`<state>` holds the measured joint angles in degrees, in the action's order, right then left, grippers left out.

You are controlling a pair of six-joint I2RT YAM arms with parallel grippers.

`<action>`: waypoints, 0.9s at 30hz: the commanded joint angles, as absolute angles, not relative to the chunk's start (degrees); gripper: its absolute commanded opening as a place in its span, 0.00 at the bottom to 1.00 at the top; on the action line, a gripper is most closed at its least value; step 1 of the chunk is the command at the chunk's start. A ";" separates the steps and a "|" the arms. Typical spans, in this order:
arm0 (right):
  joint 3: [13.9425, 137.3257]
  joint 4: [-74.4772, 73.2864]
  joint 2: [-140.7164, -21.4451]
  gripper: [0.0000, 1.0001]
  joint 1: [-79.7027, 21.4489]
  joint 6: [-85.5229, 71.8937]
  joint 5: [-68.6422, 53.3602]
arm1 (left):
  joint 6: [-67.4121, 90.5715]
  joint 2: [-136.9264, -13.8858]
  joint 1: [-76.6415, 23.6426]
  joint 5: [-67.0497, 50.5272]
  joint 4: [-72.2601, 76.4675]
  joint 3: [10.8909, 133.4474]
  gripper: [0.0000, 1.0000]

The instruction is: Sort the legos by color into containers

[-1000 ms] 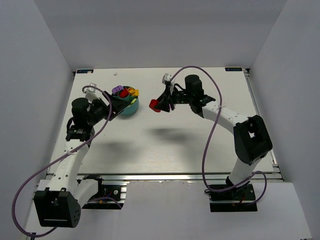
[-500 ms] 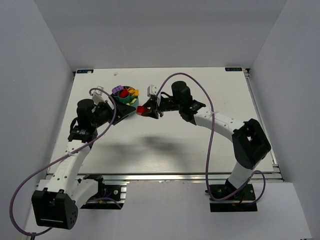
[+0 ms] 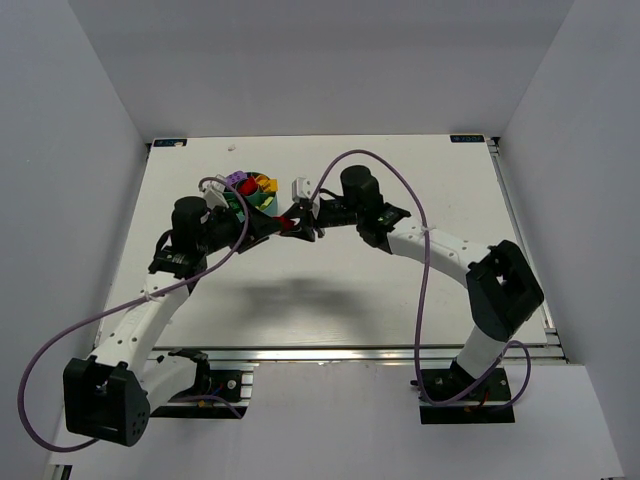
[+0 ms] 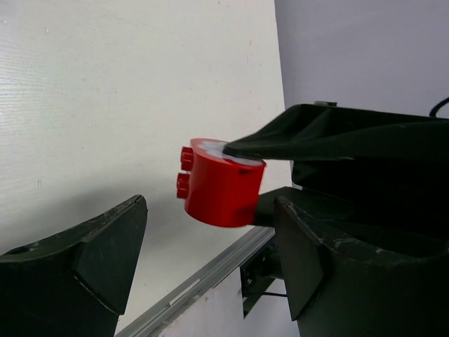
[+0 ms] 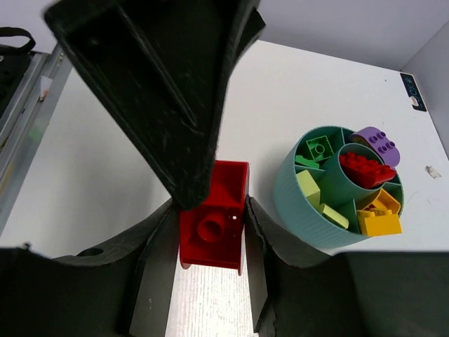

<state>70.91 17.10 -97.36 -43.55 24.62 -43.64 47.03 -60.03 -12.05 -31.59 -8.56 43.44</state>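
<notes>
My right gripper (image 5: 210,225) (image 3: 297,221) is shut on a red lego (image 5: 214,217) (image 3: 287,222) (image 4: 221,182), held in the air just beside the round teal cup (image 5: 302,210). Its containers hold green (image 5: 319,147), red (image 5: 365,167), purple (image 5: 379,144), yellow (image 5: 379,221) and pale green (image 5: 309,186) legos. My left gripper (image 4: 209,210) (image 3: 264,226) is open and faces the red lego from the left, one finger on each side of it. One left finger (image 5: 161,84) overlaps the lego's corner in the right wrist view; I cannot tell whether it touches.
The cup stands at the back left of the white table (image 3: 380,290), partly hidden by my left arm (image 3: 190,225) in the top view. The aluminium rail at the table's near edge (image 4: 189,295) shows below the lego. Grey walls close in the sides and back.
My right arm carried the red lego leftward to beside the cup. My left gripper swung right from the cup and now faces the lego.
</notes>
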 commanded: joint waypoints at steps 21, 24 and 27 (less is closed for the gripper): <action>72.42 0.53 -94.04 0.00 -44.65 51.32 -53.96 | 38.50 -63.98 -13.01 -37.17 -12.21 48.87 0.76; 72.86 0.09 -94.13 0.00 -44.65 53.78 -53.96 | 36.92 -64.25 -13.01 -39.19 -13.88 48.96 0.76; 73.56 -1.93 -94.57 0.00 -44.65 55.89 -53.88 | 35.25 -64.51 -13.01 -41.22 -15.81 48.96 0.76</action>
<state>70.43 0.08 -96.31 -44.38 50.92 -51.83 38.54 -64.51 -12.93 -37.36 -13.19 47.00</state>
